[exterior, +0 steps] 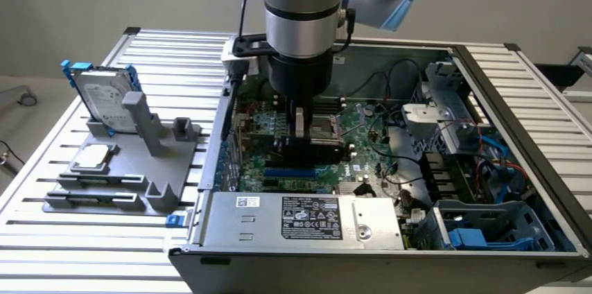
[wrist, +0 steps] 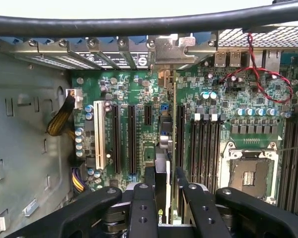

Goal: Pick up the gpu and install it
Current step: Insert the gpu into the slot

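The claw (wrist: pixel 165 173) pinches the gpu (wrist: pixel 164 193) by its two flat faces and holds it on edge inside the open computer case (exterior: pixel 370 273), low over the motherboard (wrist: pixel 139 89). The card's silver end bracket (wrist: pixel 171 49) points toward the row of rear slot covers (wrist: pixel 89 47). In the wrist view the card runs in line with a long black expansion slot (wrist: pixel 179 134), but I cannot tell whether its lower edge is in the slot or just above it. The main risk, as I judge it, is a slight sideways offset or tilt. The edge would then land on the slot's wall or on the small capacitors (wrist: pixel 208 95) just beside it, and pressing down would load the board instead of seating the card. The bracket could also catch on the rear frame's lip and hold that end high, so the card goes in crooked. The glossy shroud face gives the pads little bite, so the card may slide within the pinch under push. In the exterior view the claw (exterior: pixel 301 127) works close to the processor socket (exterior: pixel 326 126), leaving little room.
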You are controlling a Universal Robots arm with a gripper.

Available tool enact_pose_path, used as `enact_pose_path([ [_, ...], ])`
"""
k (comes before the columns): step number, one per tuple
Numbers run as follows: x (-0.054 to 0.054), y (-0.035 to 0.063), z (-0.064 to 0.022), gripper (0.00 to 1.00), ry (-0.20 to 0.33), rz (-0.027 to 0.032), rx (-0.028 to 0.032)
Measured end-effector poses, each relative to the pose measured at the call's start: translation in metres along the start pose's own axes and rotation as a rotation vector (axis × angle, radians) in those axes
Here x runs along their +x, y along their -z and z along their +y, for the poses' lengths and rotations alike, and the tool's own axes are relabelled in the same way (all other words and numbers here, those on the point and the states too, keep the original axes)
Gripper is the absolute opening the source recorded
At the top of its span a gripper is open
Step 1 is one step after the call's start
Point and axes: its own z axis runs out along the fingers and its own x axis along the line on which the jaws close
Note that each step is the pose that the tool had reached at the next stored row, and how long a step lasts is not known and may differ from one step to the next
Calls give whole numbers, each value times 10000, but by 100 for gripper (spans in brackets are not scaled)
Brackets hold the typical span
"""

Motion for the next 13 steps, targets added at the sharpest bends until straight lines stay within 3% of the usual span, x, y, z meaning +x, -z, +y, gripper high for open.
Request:
enact_pose_path([
  [13,6,-49,29,26,1,2,-1],
])
